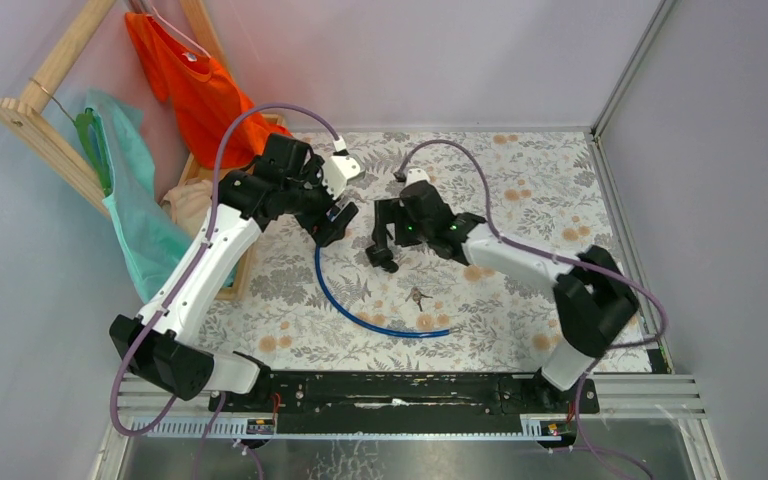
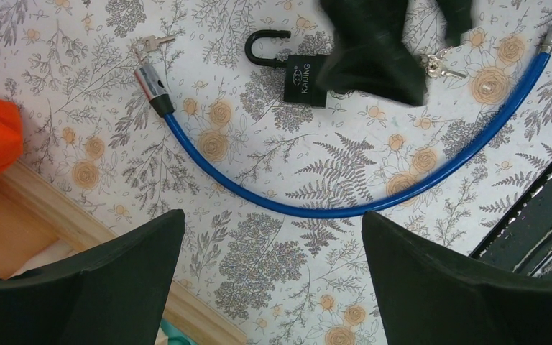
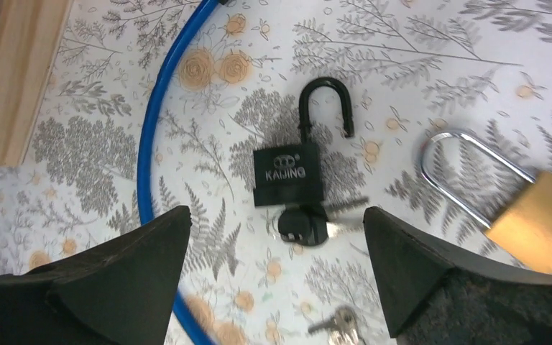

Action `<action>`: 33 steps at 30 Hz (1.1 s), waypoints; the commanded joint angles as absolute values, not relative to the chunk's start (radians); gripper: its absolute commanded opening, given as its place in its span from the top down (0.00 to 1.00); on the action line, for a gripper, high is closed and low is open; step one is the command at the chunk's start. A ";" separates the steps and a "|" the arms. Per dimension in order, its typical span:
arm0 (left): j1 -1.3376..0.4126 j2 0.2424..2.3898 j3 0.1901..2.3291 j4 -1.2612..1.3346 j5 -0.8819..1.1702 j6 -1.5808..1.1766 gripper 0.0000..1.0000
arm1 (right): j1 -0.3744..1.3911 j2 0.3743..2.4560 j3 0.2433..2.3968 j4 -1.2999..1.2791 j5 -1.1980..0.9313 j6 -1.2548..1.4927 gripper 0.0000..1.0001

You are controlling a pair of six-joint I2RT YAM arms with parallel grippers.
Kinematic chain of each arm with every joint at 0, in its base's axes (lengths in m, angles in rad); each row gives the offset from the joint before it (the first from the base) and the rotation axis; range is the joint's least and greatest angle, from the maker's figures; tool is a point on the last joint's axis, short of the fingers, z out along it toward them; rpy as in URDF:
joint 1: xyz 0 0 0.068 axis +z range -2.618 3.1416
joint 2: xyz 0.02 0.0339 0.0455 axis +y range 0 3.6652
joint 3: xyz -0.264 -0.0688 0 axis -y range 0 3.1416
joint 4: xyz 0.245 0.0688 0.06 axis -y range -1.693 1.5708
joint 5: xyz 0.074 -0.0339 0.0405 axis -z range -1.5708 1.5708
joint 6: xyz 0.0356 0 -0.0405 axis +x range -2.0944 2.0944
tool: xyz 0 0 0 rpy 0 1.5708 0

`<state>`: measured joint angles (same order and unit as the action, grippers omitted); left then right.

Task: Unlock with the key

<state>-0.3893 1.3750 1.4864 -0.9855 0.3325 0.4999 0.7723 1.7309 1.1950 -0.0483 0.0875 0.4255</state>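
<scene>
One key's chunky black head sat touching the bottom edge of the black padlock, at 6 o'clock from the lock body in the right wrist view. The blade was visible, lying flat outside the keyhole. That would put the key's long axis along the 9-to-3 line, tip toward 3 o'clock and head toward 9. Two silver blades fanned out from the head toward 3 o'clock, probably its own and that of a spare key on the same ring.

The shackle stood lifted, one leg in the body and the other hanging free, so that lock looked open. What remained was for the right gripper to go to the small silver key and close there.

The right end effector hovered over lock and key with its fingers spread wide, gripping nothing. The left end effector was likewise spread and empty, above the blue cable.

Farther out on the flowered counter, a brass padlock lay at 3 o'clock from the key. A small silver key lay near 6 o'clock.
</scene>
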 commanded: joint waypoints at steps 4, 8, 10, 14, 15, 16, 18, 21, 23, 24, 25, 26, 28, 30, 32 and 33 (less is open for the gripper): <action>-0.376 1.371 1.484 -0.970 0.303 0.467 0.00 | 0.800 1.502 0.976 -0.155 0.126 0.436 0.16; -0.375 1.382 1.464 -0.994 0.304 0.462 0.00 | 0.841 1.450 0.869 -0.143 0.118 0.441 0.21; -0.373 1.384 1.457 -1.007 0.309 0.463 0.00 | 0.864 1.455 0.841 -0.138 0.126 0.430 0.23; -0.370 1.371 1.442 -1.014 0.331 0.468 0.00 | 0.885 1.489 0.824 -0.119 0.121 0.408 0.27; -0.370 1.368 1.439 -1.014 0.336 0.469 0.00 | 0.889 1.498 0.826 -0.116 0.128 0.402 0.28; -0.370 1.364 1.438 -1.015 0.337 0.470 0.00 | 0.895 1.509 0.829 -0.114 0.139 0.395 0.30; -0.370 1.360 1.437 -1.015 0.337 0.474 0.00 | 0.901 1.529 0.842 -0.107 0.159 0.380 0.33; -0.370 1.357 1.433 -1.014 0.336 0.475 0.00 | 0.902 1.561 0.863 -0.102 0.182 0.357 0.38; -0.370 1.359 1.433 -1.014 0.337 0.476 0.00 | 0.903 1.580 0.877 -0.098 0.198 0.348 0.41; -0.370 1.360 1.432 -1.014 0.339 0.475 0.00 | 0.903 1.589 0.884 -0.099 0.201 0.344 0.44; -0.369 1.362 1.431 -1.014 0.340 0.473 0.00 | 0.903 1.599 0.893 -0.099 0.203 0.342 0.47; -0.370 1.361 1.430 -1.014 0.342 0.473 0.00 | 0.903 1.608 0.900 -0.098 0.204 0.341 0.49; -0.370 1.363 1.428 -1.014 0.345 0.471 0.01 | 0.903 1.620 0.910 -0.093 0.201 0.335 0.54; -0.370 1.364 1.428 -1.016 0.346 0.470 0.01 | 0.903 1.630 0.923 -0.092 0.197 0.326 0.59; -0.370 1.370 1.431 -1.028 0.354 0.474 0.05 | 0.903 1.643 0.936 -0.100 0.183 0.319 0.64; -0.370 1.376 1.438 -1.040 0.361 0.481 0.07 | 0.902 1.653 0.945 -0.108 0.183 0.319 0.67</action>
<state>-0.3782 1.3750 1.4372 -1.0073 0.3305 0.4805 0.8925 1.6299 0.8833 -0.1226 0.1669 0.3439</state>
